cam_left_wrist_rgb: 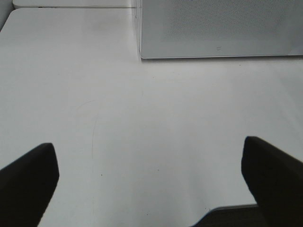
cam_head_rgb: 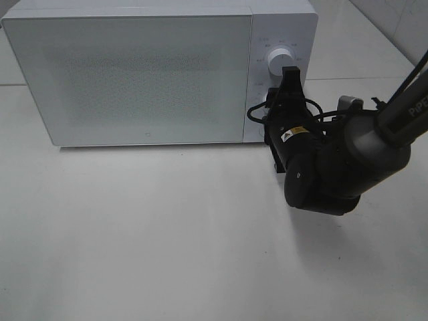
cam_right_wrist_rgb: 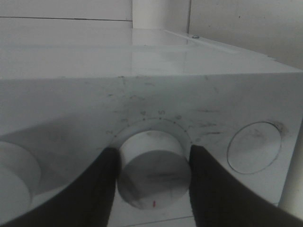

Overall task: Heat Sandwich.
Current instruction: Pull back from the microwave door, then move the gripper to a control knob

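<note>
The sandwich is out of view. A white microwave (cam_head_rgb: 134, 73) stands at the back of the table with its door closed. My right gripper (cam_head_rgb: 287, 83) reaches onto the control panel on the microwave's right side. In the right wrist view the right gripper (cam_right_wrist_rgb: 154, 150) is shut on the lower white knob (cam_right_wrist_rgb: 154, 177), one dark finger (cam_right_wrist_rgb: 94, 189) pressed against each side of it. The upper knob (cam_head_rgb: 281, 61) is free. My left gripper (cam_left_wrist_rgb: 151, 189) is open over bare table, nothing between its fingers (cam_left_wrist_rgb: 28, 184), and it does not show in the high view.
A round button (cam_right_wrist_rgb: 254, 147) sits on the panel beside the gripped knob. The white table (cam_head_rgb: 167, 234) stretches in front of the microwave. The microwave's corner (cam_left_wrist_rgb: 142, 52) lies well ahead of the left gripper. The right arm's black body (cam_head_rgb: 321, 167) hangs over the table's right part.
</note>
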You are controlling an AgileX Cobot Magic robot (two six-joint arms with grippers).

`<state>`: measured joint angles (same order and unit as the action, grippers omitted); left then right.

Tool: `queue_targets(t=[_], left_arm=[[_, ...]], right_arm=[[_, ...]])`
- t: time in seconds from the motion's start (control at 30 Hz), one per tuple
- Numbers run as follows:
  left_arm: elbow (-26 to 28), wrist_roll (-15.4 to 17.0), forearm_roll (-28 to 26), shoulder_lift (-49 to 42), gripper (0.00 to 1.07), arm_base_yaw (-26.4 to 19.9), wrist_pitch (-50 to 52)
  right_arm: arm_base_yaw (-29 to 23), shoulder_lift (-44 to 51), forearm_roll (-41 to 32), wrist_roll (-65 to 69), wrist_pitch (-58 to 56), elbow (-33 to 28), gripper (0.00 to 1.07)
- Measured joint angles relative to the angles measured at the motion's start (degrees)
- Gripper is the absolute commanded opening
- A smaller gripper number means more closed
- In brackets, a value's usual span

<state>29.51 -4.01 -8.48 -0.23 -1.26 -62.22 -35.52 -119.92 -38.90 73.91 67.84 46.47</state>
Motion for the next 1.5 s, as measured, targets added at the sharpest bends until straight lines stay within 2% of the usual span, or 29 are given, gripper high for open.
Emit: queue_targets(t=[0.2,0.33,0.67,0.7,0.73,0.8,0.83,0.9,0.93,1.3,1.5], left_arm=[[0.0,0.0,0.0,0.0,0.98,0.0,0.0],[0.0,0.0,0.0,0.0,0.98,0.0,0.0],[0.0,0.0,0.0,0.0,0.98,0.0,0.0],[0.0,0.0,0.0,0.0,0.98,0.0,0.0],[0.0,0.0,0.0,0.0,0.98,0.0,0.0],[0.0,0.0,0.0,0.0,0.98,0.0,0.0],[0.0,0.0,0.0,0.0,0.98,0.0,0.0],[0.0,0.0,0.0,0.0,0.98,0.0,0.0],[0.0,0.0,0.0,0.0,0.98,0.0,0.0],[0.0,0.0,0.0,0.0,0.98,0.0,0.0],[0.0,0.0,0.0,0.0,0.98,0.0,0.0]], right_arm=[[0.0,0.0,0.0,-0.4,0.0,0.0,0.25],[0.0,0.0,0.0,-0.4,0.0,0.0,0.35],[0.0,0.0,0.6,-0.4,-0.2,-0.1,0.5],[-0.1,0.0,1.3,-0.4,-0.3,-0.1,0.53],[-0.3,0.0,2.9,-0.4,-0.3,0.0,0.6],[-0.5,0.5,3.9,-0.5,-0.1,-0.1,0.67],[-0.5,0.5,3.9,-0.5,-0.1,-0.1,0.67],[-0.6,1.7,4.7,-1.5,0.2,-1.0,0.77],[-0.6,2.1,4.8,-1.9,0.2,-1.3,0.79],[-0.6,6.7,5.2,-5.2,-4.2,-7.6,0.77],[-0.6,13.2,5.2,-14.1,-8.1,-12.4,0.76]])
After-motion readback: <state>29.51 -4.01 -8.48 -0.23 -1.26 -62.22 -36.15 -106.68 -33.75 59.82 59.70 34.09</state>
